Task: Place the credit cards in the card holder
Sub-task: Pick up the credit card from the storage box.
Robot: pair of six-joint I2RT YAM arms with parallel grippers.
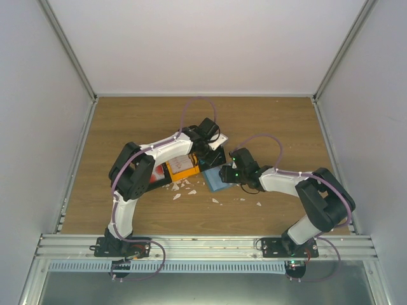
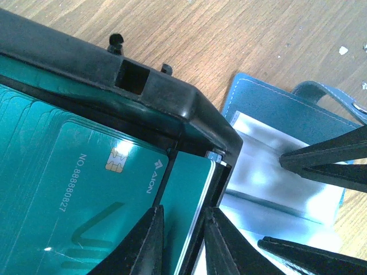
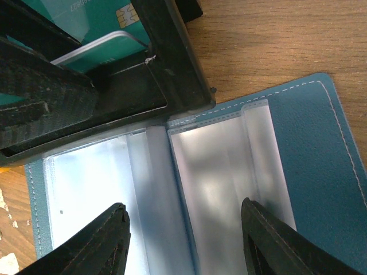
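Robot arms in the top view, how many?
2. The left arm reaches to the black bin; the right arm reaches over the card holder beside it. None seems hidden.

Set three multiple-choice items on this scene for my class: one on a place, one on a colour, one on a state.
1. Where does the card holder lie?
A on the table beside the black bin
B inside a drawer
C on the metal rail

2. What colour is the card between the fingers of the left hand?
A red
B teal
C yellow

3. How is the card holder?
A folded shut
B rolled up
C lying open

Key:
1A, it lies flat by the bin's corner.
2B, the left wrist view shows teal.
3C, its clear sleeves are showing.
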